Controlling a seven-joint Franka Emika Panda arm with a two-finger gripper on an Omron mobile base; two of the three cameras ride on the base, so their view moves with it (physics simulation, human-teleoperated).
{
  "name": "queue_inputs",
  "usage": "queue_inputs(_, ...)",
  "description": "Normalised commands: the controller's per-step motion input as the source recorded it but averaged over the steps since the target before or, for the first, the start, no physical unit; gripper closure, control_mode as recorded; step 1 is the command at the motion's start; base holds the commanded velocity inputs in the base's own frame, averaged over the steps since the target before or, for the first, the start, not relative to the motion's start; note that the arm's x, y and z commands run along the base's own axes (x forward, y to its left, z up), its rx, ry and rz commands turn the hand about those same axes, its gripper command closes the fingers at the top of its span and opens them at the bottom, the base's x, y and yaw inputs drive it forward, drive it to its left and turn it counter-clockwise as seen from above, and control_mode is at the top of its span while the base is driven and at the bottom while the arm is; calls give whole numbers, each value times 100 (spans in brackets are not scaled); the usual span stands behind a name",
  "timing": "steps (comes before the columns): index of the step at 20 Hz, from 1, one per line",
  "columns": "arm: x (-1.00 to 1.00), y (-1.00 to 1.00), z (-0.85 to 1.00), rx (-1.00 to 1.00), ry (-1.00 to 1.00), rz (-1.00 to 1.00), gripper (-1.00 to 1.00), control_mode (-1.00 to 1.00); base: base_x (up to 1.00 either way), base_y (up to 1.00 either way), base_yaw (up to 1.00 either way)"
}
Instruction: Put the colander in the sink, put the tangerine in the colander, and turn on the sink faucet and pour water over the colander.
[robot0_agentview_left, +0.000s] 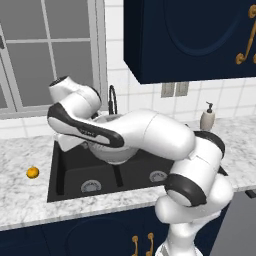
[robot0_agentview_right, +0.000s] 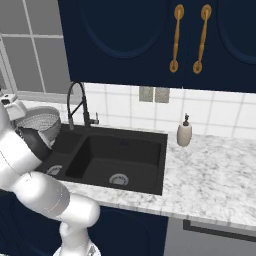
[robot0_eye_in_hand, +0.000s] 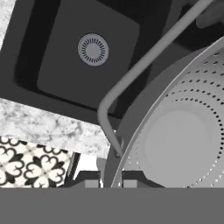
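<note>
Hand view | gripper (robot0_eye_in_hand: 109, 179) clamped on colander (robot0_eye_in_hand: 183, 131) rim | above sink (robot0_eye_in_hand: 52, 78)

Left and right base views look forward and down from behind the arm, both sharing the black sink (robot0_agentview_left: 75, 172) and faucet (robot0_agentview_right: 76, 105); hand view sits close over the colander (robot0_eye_in_hand: 183, 131), seemingly facing a basin below.

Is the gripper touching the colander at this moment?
Touching. In the hand view the gripper stands shut on the colander rim, one fingertip on each side of it.
</note>
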Motion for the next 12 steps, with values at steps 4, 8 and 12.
queue_inputs(4,22,50,-27,-2,1,21,100,-100,0,0,0)
queue_inputs(8,19,32,-49,-1,0,10,100,-100,0,0,0)
queue_inputs(12,9,41,-38,0,0,2,100,-100,0,0,0)
